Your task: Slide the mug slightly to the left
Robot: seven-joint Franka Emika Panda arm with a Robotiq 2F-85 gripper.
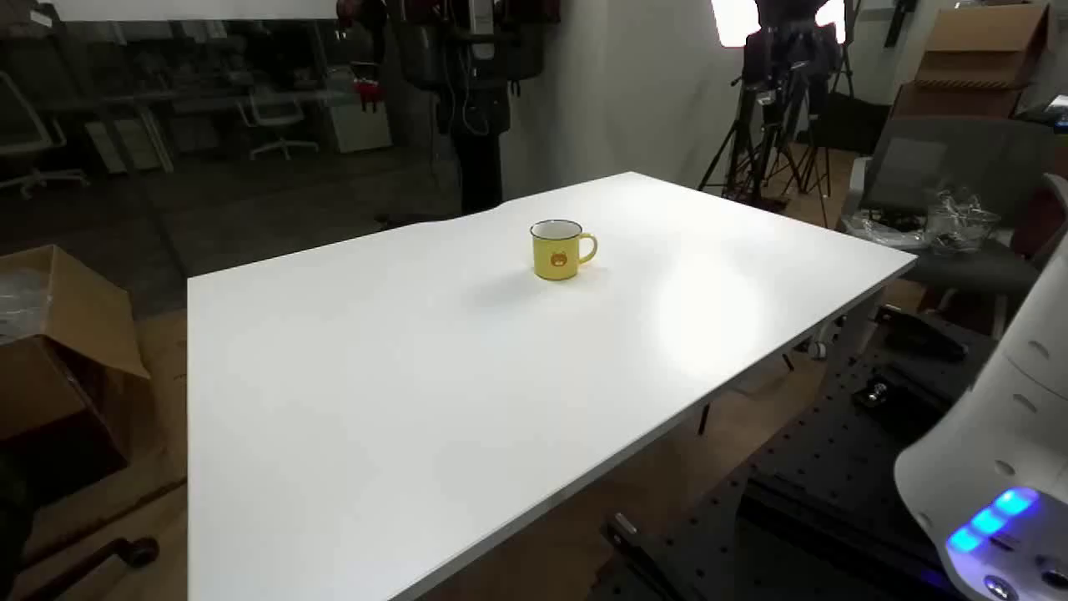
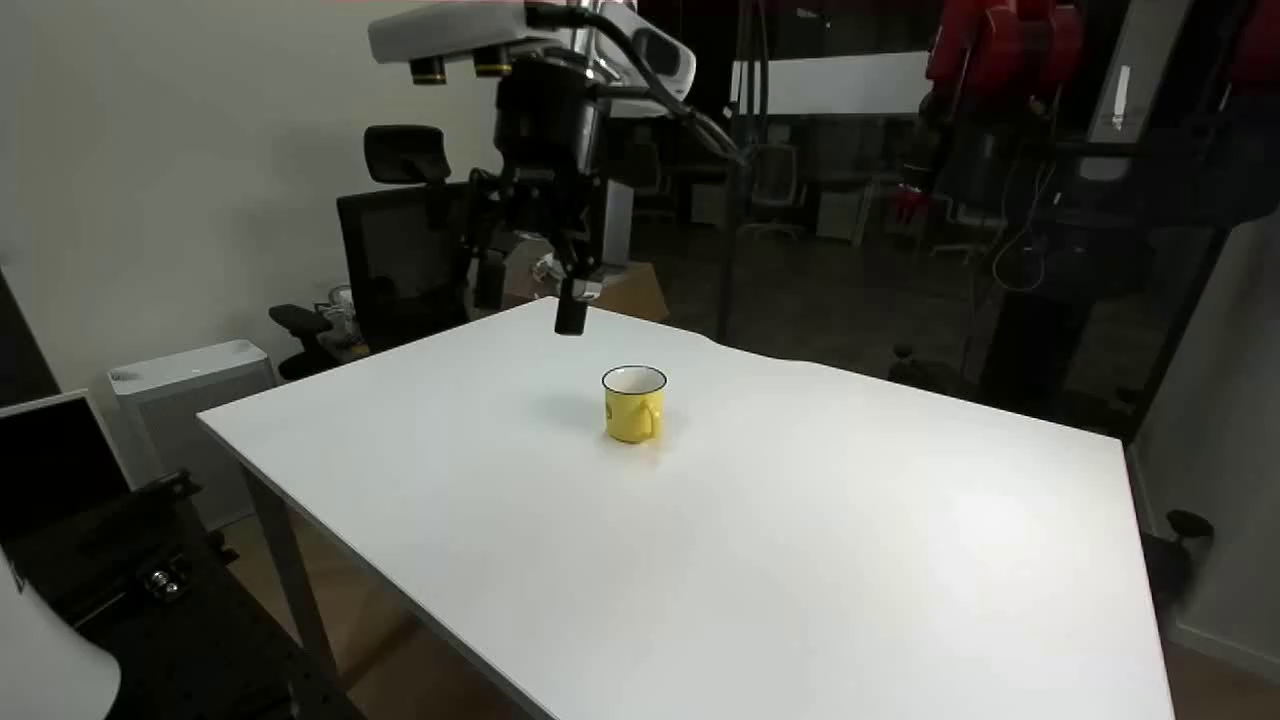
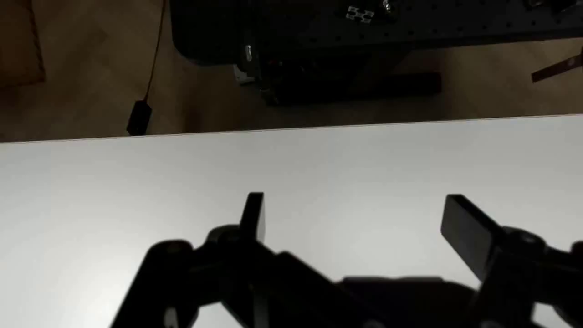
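Note:
The small yellow mug (image 1: 555, 259) stands upright on the white table in both exterior views. It has a dark rim line, a pale inside and a small face print. Its loop handle points right in an exterior view and toward the camera in an exterior view (image 2: 628, 412). My gripper (image 2: 531, 298) hangs fingers down, well above the table, up and to the left of the mug in that view. In the wrist view my gripper (image 3: 355, 198) has its black fingers wide apart with only bare table behind them. The mug is out of the wrist view.
The white table (image 1: 359, 401) has its robot-side edge across the wrist view, with a dark perforated base plate (image 3: 432, 27) beyond it. A cardboard box (image 1: 92, 325) sits on the floor off the table. Another robot with red parts (image 2: 1010, 50) stands behind the table.

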